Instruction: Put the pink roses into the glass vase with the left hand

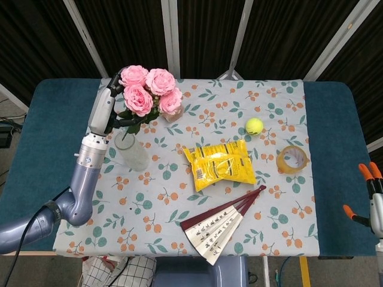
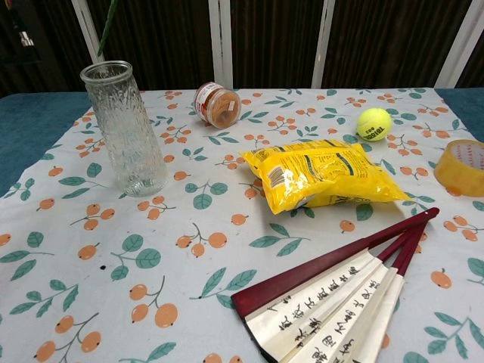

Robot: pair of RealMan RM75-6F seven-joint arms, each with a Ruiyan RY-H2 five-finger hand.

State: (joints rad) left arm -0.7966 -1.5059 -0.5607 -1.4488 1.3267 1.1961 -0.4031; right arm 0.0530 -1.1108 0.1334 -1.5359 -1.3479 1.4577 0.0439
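My left hand (image 1: 111,89) grips the stems of a bunch of pink roses (image 1: 146,89), held up over the table's far left. The glass vase (image 1: 132,152) stands upright just below and in front of the blooms. In the chest view the vase (image 2: 125,130) holds nothing, and a green stem (image 2: 108,26) hangs slanted just above its mouth, with the blooms out of frame. Much of the hand is hidden behind the flowers. My right hand (image 1: 372,200) is off the table's right edge, its fingers apart and holding nothing.
A yellow snack bag (image 1: 220,166) lies mid-table, with a folding fan (image 1: 222,224) in front of it. At the right are a tennis ball (image 1: 254,125) and a tape roll (image 1: 292,159). A small jar (image 2: 215,104) lies on its side behind the vase.
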